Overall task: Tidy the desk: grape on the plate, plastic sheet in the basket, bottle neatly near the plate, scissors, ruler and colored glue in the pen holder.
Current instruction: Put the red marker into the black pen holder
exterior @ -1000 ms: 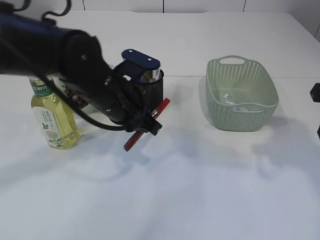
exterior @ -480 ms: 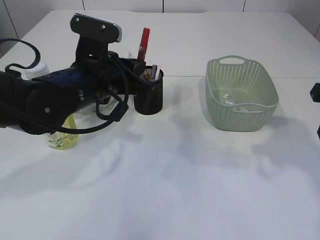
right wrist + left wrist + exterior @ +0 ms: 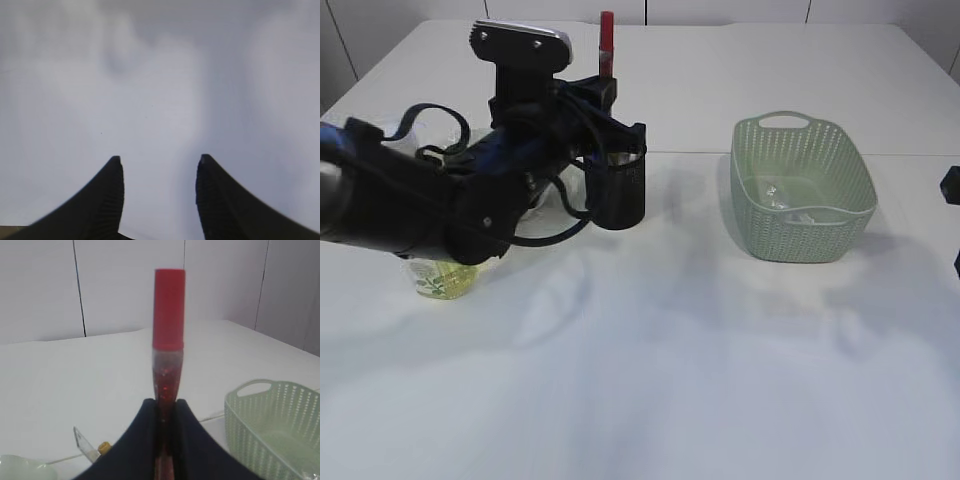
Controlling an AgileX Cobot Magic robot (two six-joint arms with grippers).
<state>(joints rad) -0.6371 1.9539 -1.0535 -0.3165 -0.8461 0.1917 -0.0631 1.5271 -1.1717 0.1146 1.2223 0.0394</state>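
Glue stick: the glue stick [image 3: 168,340] stands upright, clamped between the two dark fingers [image 3: 134,440] of the left gripper [image 3: 164,407]; its middle sits in the grip and its red cap points straight up.
Glue stick position: in the exterior view the glue stick [image 3: 607,40] is held above the pen holder [image 3: 617,187], its cap well clear of the rim.
Glue stick look: opaque red cap on top, clear body below it filled with red glitter-like paste.
Writing: none can be read on the glue stick; the label on the bottle [image 3: 442,277] is too hidden to read.
Left gripper: closed tight on the glue stick, jaws pinching its middle from both sides.
Pen holder: black mesh cup, upright on the table [image 3: 670,370], just below and in front of the left gripper.
Bottle: yellow liquid, mostly hidden behind the left arm [image 3: 410,200], to the left of the pen holder.
Basket: pale green perforated basket [image 3: 803,188], well apart to the right, with something clear and crumpled inside.
Right gripper: the right gripper [image 3: 159,165] is half open, jaws apart with nothing between them, over bare white table.
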